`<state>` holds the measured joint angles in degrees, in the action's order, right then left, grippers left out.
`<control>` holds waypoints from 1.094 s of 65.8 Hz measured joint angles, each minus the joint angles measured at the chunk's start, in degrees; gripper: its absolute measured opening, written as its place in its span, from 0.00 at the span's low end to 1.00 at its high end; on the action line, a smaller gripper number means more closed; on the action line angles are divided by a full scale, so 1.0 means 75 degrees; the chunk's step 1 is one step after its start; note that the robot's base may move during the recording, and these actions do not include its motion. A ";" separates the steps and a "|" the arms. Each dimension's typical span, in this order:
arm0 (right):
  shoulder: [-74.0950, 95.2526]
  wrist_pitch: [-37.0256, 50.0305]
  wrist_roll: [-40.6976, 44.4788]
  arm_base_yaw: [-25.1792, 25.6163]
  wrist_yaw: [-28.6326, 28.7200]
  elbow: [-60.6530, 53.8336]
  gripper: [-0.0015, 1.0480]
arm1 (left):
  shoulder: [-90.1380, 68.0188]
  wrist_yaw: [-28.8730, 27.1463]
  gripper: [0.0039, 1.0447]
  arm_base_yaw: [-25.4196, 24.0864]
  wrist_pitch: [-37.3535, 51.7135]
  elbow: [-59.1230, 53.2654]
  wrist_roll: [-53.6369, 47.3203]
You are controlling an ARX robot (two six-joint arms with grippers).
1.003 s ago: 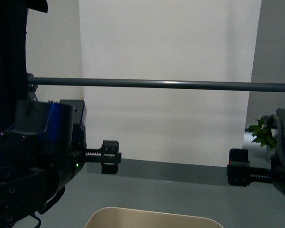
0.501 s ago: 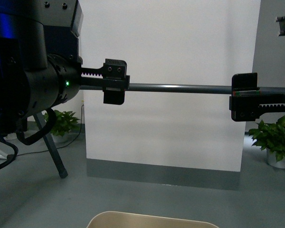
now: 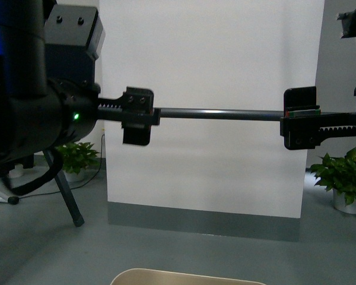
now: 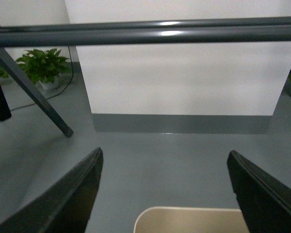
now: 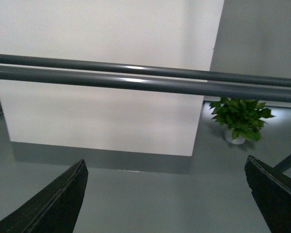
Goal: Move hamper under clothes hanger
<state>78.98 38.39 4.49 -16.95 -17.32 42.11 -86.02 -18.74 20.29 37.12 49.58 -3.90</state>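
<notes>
The beige hamper [image 3: 187,276] shows only as a rounded rim at the bottom edge of the front view, on the grey floor. The left wrist view has the hamper [image 4: 189,221] low between that gripper's fingers [image 4: 68,199]. The clothes hanger's horizontal bar [image 3: 219,114] crosses the front view at gripper height, and one angled leg [image 3: 65,193] stands at the left. My left gripper [image 3: 136,119] and right gripper [image 3: 299,119] are raised level with the bar, both open and empty. The bar [image 4: 160,36] runs level with the left gripper [image 4: 165,160]. The bar [image 5: 145,80] also runs level with the right gripper [image 5: 165,167].
A white panel [image 3: 207,59] with a grey base stands behind the rack. Potted plants sit on the floor at the left [image 3: 77,157] and right [image 3: 344,178]. A rack leg [image 5: 288,160] shows at the edge of the right wrist view. A cable lies on the floor at the left.
Over the last second both grippers came up from low in the front view to bar height. In the last half second they barely shifted. The hamper rim stays at the bottom.
</notes>
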 joint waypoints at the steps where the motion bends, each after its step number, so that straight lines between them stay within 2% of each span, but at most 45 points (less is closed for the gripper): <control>1: -0.0073 -0.0029 -0.0047 0.0029 0.0076 -0.0096 0.77 | 0.0076 0.0038 0.71 -0.0029 0.0020 -0.0117 0.0061; 18: -0.1306 0.0402 -0.0463 0.0653 0.0723 -0.1912 0.40 | 0.1480 0.0621 0.33 -0.0816 0.0772 -0.2317 0.0420; 27: -0.2133 0.0609 -0.0501 0.1040 0.1131 -0.3048 0.10 | 0.2387 0.1113 0.03 -0.1241 0.1081 -0.3622 0.0498; 28: -0.2267 0.0624 -0.0501 0.1096 0.1180 -0.3197 0.05 | 0.2532 0.1166 0.02 -0.1317 0.1110 -0.3803 0.0516; 30: -0.2363 0.0629 -0.0498 0.1137 0.1218 -0.3296 0.02 | 0.2626 0.1192 0.03 -0.1361 0.1116 -0.3911 0.0522; 54: -0.3780 0.0396 -0.0519 0.1603 0.1673 -0.4447 0.02 | 0.4080 0.1734 0.03 -0.1903 0.1008 -0.5219 0.0522; 59: -0.4153 0.0216 -0.0519 0.1973 0.2209 -0.4645 0.02 | 0.4398 0.1801 0.03 -0.1993 0.0886 -0.5423 0.0522; 63: -0.4380 0.0102 -0.0519 0.2133 0.2270 -0.4756 0.02 | 0.4672 0.1912 0.03 -0.2072 0.0758 -0.5575 0.0522; 66: -0.4552 0.0000 -0.0522 0.2212 0.2259 -0.4838 0.02 | 0.4870 0.2302 0.03 -0.2299 0.0644 -0.5671 0.0522; 72: -0.4913 -0.0219 -0.0522 0.2241 0.2279 -0.4983 0.02 | 0.5251 0.2448 0.03 -0.2605 0.0431 -0.5837 0.0525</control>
<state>42.13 36.75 0.58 -0.14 -0.23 4.73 -46.63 -0.38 0.75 40.36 5.80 0.03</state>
